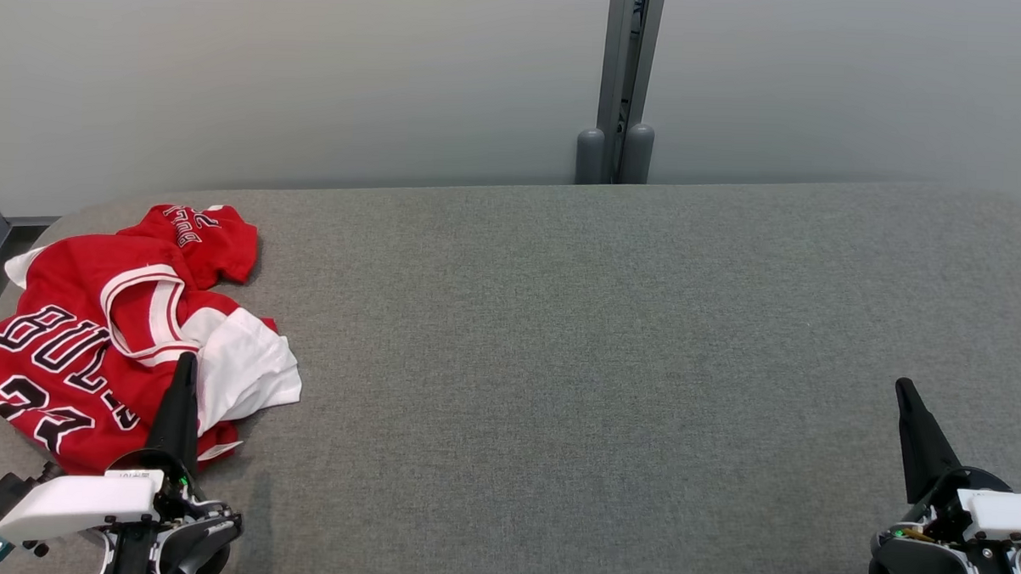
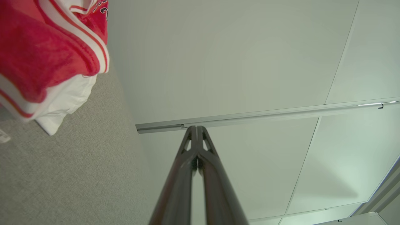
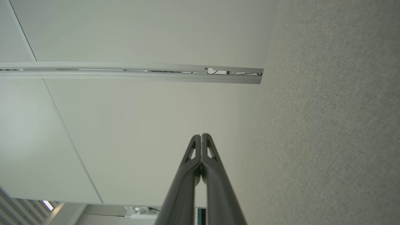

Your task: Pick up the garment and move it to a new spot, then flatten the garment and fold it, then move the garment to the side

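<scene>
Grey, felt-like woven cloth covers the broad table [image 1: 560, 323], whose far edge meets pale, smooth wall panels split by a metal post [image 1: 624, 78]. At the table's far left lies the red basketball jersey [image 1: 92, 340], crumpled into a loose heap with no clear long axis. It is soft knit with white-and-red striped trim at the neck and armholes, black lettering edged in white, and a white fold spilling out toward the table's middle. The left gripper [image 1: 187, 361] is by far the nearer: in the head view its tapered dark tip overlaps the heap's near right edge, and in the left wrist view the cloth sits up and to one side of the fingers, which point past it at the wall. So the garment lies just beside and ahead of that hand, not in its line. The right gripper [image 1: 904, 387] stands well apart, over bare cloth at the table's right. Both pairs of fingers are pressed together with nothing between them. The jersey looks untouched, so the pick-up seems not yet begun; the left fingers would need to part and turn toward the heap.
</scene>
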You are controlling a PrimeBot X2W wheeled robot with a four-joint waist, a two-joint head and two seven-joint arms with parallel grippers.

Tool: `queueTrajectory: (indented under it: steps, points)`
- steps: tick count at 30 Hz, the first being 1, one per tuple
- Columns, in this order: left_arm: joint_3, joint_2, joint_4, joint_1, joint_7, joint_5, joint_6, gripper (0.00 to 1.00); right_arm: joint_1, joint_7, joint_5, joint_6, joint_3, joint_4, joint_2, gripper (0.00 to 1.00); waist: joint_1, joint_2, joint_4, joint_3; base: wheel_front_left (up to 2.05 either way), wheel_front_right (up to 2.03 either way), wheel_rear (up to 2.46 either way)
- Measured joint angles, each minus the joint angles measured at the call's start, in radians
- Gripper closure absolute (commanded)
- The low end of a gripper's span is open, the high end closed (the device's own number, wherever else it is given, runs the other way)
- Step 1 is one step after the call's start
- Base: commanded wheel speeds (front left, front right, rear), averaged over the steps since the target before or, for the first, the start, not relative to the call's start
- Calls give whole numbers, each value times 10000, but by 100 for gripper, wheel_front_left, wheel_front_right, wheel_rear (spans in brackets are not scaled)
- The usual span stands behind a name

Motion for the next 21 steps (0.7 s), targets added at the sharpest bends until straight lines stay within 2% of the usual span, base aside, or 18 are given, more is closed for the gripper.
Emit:
queueTrajectory:
  steps: [6,7,12,21]
  points:
    - [0,0,0,0,0,0,0,100,0,0,0,0,0,0,0,100,0,0,0,0,0,0,0]
    - [-2,-8,31,19,-4,0,2,0,20,-2,0,0,0,25,8,0,0,0,0,0,0,0,0]
    - [-65,-109,286,394,-52,0,19,0,344,-15,2,-13,50,272,146,0,0,0,1,2,0,0,0]
    - [-339,-109,27,395,-520,151,31,0,329,-466,54,-17,255,-2,142,0,0,0,2,8,0,0,0]
